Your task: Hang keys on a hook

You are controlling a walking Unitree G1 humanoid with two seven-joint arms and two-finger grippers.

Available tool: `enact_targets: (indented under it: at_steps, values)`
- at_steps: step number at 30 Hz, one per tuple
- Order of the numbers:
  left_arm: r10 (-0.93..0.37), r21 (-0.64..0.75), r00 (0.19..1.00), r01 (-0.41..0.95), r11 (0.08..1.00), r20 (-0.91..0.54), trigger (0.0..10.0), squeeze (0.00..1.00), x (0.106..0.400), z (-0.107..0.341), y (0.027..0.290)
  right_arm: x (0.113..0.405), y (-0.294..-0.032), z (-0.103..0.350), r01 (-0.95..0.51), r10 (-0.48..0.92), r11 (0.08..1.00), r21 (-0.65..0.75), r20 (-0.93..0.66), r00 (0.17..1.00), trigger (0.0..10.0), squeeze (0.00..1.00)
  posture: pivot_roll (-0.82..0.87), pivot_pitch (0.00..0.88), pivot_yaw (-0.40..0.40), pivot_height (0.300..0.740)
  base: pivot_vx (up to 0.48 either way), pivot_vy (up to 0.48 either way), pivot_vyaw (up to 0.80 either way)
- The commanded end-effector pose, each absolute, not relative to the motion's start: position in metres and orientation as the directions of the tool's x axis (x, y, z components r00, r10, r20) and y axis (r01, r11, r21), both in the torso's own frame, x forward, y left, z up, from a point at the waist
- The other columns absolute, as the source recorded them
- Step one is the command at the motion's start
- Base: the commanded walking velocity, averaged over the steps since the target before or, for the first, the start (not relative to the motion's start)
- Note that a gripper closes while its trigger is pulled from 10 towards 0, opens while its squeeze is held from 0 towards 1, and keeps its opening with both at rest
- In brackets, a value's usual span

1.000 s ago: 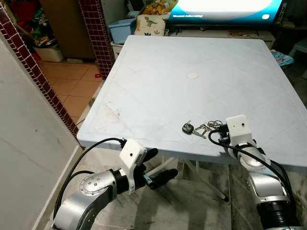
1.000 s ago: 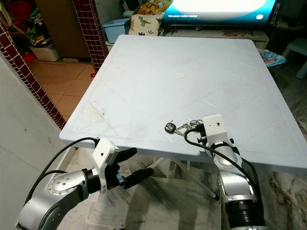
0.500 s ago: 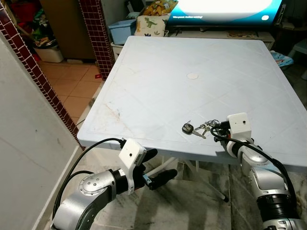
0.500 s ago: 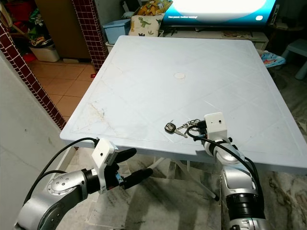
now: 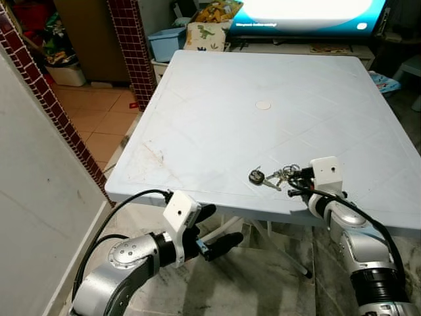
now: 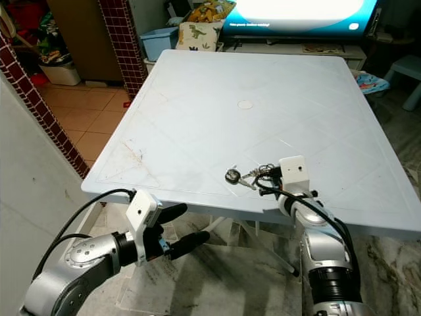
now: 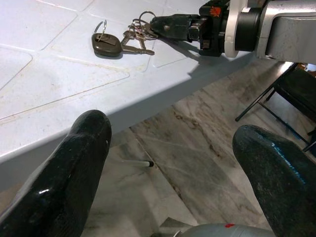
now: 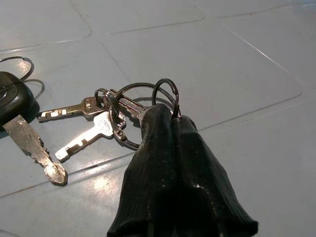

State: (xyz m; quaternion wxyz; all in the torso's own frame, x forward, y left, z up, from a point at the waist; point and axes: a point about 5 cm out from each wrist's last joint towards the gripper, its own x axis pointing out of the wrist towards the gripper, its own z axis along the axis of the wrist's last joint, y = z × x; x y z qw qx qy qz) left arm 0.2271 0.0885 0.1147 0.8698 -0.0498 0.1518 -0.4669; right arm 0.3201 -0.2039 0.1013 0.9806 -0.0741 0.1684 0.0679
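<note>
The white table [image 5: 217, 99] is a broad, scuffed plastic top. The keys [image 5: 275, 176] lie on it close to the near edge, toward the robot's right. The left gripper [image 5: 220, 230] hovers just off the near table edge, fingers spread wide apart and empty. The right gripper [image 8: 170, 121] rests on the tabletop, its two fingers pressed together with their tips at the ring cluster; whether a ring is actually pinched cannot be confirmed.

Handling assessment: the bunch appears light, rigid in its parts but loose and jangling as a whole, and likely to slide on smooth plastic. The rings offer the soundest hold and the loop needed for a hook.

Appearance: several silver keys, a dark fob [image 8: 11, 101], interlinked dark rings [image 8: 148, 96].
</note>
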Motion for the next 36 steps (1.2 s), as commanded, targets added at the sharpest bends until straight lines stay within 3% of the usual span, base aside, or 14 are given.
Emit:
enact_targets:
  at_steps: [1,8,11,16,22,29,30,31,32,36]
  values:
    - [-0.825,-0.222,0.520,0.797,0.562,-0.222,10.0,0.00,0.227,0.116,0.088,0.308,-0.200,0.071,-0.168,0.099,0.981,-0.102,-0.484,0.869,0.0,0.00,0.00,0.084,0.045,0.740,0.000,0.000,0.00]
    - [-0.821,-0.216,0.527,0.795,0.567,-0.220,10.0,0.00,0.229,0.116,0.089,0.313,-0.201,0.079,-0.097,0.029,0.986,-0.136,-0.437,0.899,0.0,0.00,-0.01,0.087,0.047,0.740,0.000,0.000,0.00]
    - [-0.816,-0.212,0.536,0.790,0.575,-0.215,10.0,0.00,0.230,0.116,0.088,0.323,-0.205,0.112,-0.013,-0.054,0.959,-0.282,-0.227,0.972,0.0,0.00,-0.02,0.093,0.043,0.740,0.000,0.000,0.00]
    - [-0.814,-0.214,0.541,0.787,0.579,-0.211,10.0,0.00,0.231,0.116,0.086,0.333,-0.204,0.157,0.081,-0.083,0.913,-0.401,0.014,0.996,0.0,0.00,-0.02,0.094,0.039,0.740,0.000,0.000,0.00]
    - [-0.812,-0.214,0.545,0.785,0.581,-0.208,10.0,0.00,0.231,0.116,0.085,0.336,-0.201,0.173,0.109,-0.072,0.897,-0.427,0.102,0.992,0.0,0.00,-0.02,0.096,0.038,0.740,0.000,0.000,0.00]
    - [-0.809,-0.213,0.549,0.782,0.586,-0.209,10.0,0.00,0.232,0.116,0.086,0.336,-0.201,0.168,0.113,-0.091,0.916,-0.386,0.074,0.993,0.0,0.00,-0.02,0.099,0.036,0.740,0.000,0.000,0.00]
    - [-0.809,-0.213,0.549,0.782,0.586,-0.210,10.0,0.00,0.232,0.116,0.086,0.335,-0.202,0.164,0.113,-0.104,0.930,-0.349,0.044,0.994,4.2,1.00,-0.02,0.101,0.037,0.740,0.000,0.000,0.00]
    - [-0.809,-0.213,0.549,0.782,0.586,-0.211,10.0,0.00,0.232,0.116,0.086,0.335,-0.202,0.162,0.112,-0.111,0.939,-0.326,0.024,0.994,8.9,1.00,-0.02,0.101,0.037,0.740,0.000,0.000,0.00]
    - [-0.808,-0.213,0.549,0.781,0.587,-0.212,10.0,0.00,0.232,0.116,0.086,0.334,-0.201,0.157,0.108,-0.114,0.949,-0.296,-0.003,0.993,9.9,1.00,-0.02,0.101,0.037,0.740,0.000,0.000,0.00]
    - [-0.809,-0.212,0.547,0.783,0.585,-0.214,10.0,0.00,0.232,0.116,0.086,0.330,-0.198,0.146,0.098,-0.118,0.965,-0.243,-0.066,0.991,10.0,1.00,-0.02,0.104,0.042,0.740,0.000,0.000,0.00]
